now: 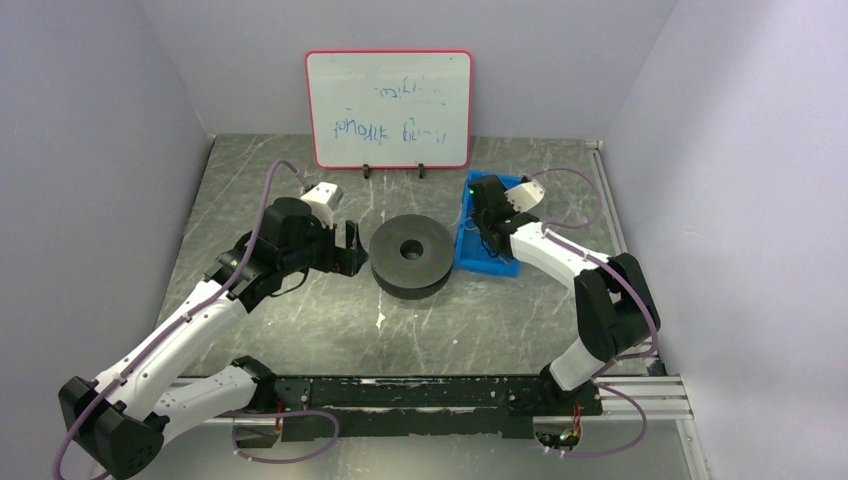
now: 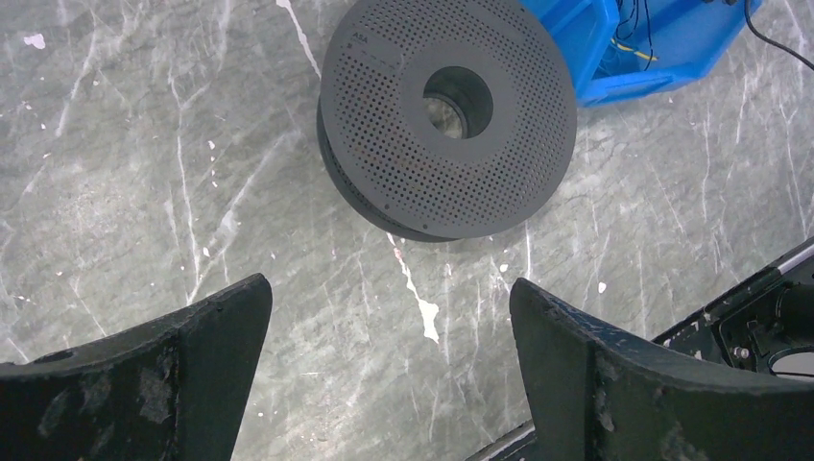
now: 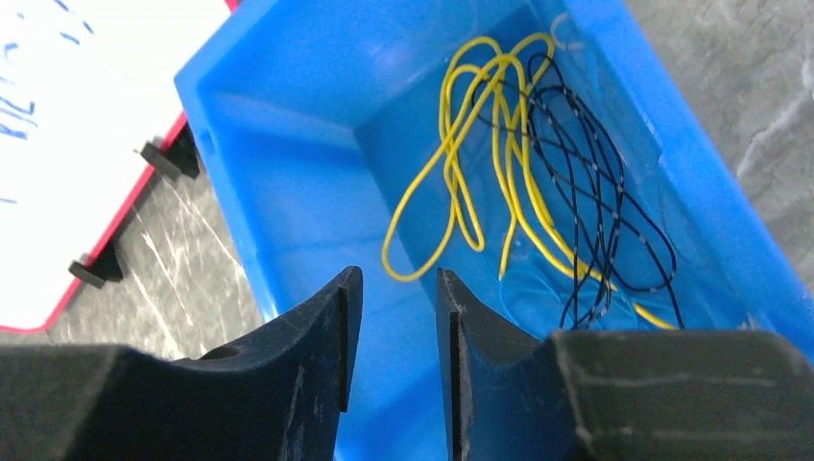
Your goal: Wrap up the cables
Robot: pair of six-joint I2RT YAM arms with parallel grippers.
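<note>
Fingers (image 3: 307, 355) of the right gripper (image 3: 398, 279) sit at the bottom of the right wrist view with only a narrow slit between them, nothing caught in it. They hang over the blue bin (image 3: 288, 144). Just beyond their tips, toward the upper right of that frame, the cables (image 3: 499, 144) lie loose on the bin floor: thin yellow strands in long, tangled loops. Thin black wires (image 3: 595, 192) are mixed in beside and partly over them on the right. I can't tell whether any strand touches the fingertips.

From above, the bin (image 1: 465, 250) sits right of centre, touching or almost touching the dark grey spool (image 1: 410, 258), which lies flat at mid-frame. The spool's perforated flange shows in the upper middle of the left wrist view.

Left of the spool, the left gripper (image 2: 389, 288) holds its fingers (image 2: 192, 365) spread wide and empty above the marbled table (image 1: 300, 320). A red-framed whiteboard (image 1: 390, 108) stands at the top centre against the back wall.
</note>
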